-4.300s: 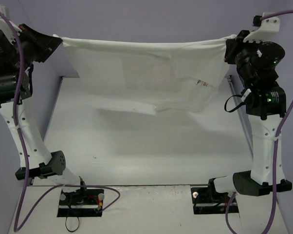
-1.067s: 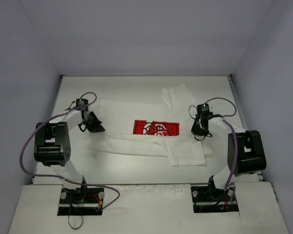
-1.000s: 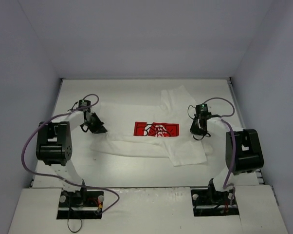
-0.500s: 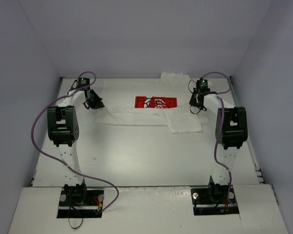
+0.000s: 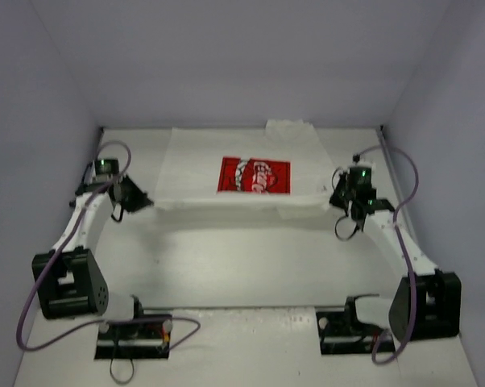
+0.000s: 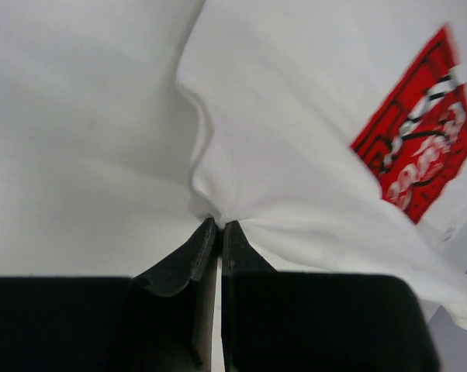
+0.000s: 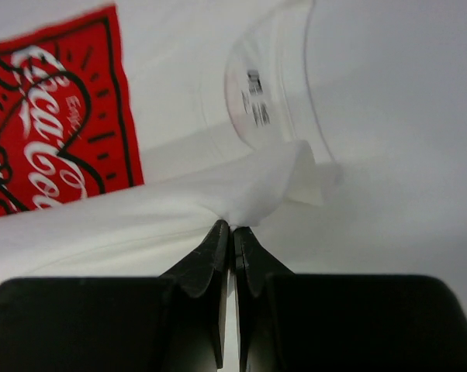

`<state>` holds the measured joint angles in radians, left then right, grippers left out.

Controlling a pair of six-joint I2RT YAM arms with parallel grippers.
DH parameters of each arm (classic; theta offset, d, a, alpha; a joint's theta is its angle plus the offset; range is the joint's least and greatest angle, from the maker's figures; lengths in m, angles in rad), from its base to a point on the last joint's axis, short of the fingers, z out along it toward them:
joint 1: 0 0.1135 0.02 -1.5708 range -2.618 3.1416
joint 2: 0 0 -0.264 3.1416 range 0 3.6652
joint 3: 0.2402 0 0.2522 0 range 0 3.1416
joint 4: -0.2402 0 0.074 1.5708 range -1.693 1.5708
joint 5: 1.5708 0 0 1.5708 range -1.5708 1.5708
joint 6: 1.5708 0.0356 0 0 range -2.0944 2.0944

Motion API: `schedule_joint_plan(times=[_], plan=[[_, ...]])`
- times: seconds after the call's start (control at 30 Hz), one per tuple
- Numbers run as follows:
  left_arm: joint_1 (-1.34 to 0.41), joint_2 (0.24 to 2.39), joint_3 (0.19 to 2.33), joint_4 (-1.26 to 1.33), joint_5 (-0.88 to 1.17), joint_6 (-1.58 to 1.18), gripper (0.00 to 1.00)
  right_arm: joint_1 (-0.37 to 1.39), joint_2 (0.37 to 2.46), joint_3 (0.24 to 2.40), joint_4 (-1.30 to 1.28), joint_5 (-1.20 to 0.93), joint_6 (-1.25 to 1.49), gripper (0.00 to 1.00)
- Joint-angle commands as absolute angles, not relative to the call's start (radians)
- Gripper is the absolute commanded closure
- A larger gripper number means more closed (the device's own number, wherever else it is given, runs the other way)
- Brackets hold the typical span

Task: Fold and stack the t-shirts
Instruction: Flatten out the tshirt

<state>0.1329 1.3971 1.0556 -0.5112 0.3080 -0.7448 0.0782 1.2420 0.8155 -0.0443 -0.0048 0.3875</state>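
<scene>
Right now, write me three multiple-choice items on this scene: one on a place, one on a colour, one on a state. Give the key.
1. Where on the table is the t-shirt?
A. at its near edge
B. on its far half
C. hanging off its left side

2. What colour is the square chest print?
A. red
B. blue
C. green

3. How do the left claw and the right claw stand?
A. both open
B. one open, one shut
C. both shut on the t-shirt

Key:
1 B, since the top view shows the cloth reaching the far edge.
2 A, since the print is red with white lettering in every view.
3 C, since each wrist view shows the claw pinched on white cloth.
</scene>
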Motion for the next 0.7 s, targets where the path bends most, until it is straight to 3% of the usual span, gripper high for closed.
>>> schedule_joint_plan(times=[0.0,0.3,0.67], plan=[[0.141,1.38,0.941,-0.501,0.289,-0.71,1.0,0.066,1.158,0.708,-0.07,0.041,0.449,1.0],[0.141,1.278,0.827,-0.494,0.302,-0.704,1.0,0.066,1.004,0.602,-0.193,0.101,0.544,1.0],[0.141,1.285,0.857,-0.536,0.281,-0.684,1.0,0.067,0.99,0.646,-0.275,0.088,0.565,1.0]])
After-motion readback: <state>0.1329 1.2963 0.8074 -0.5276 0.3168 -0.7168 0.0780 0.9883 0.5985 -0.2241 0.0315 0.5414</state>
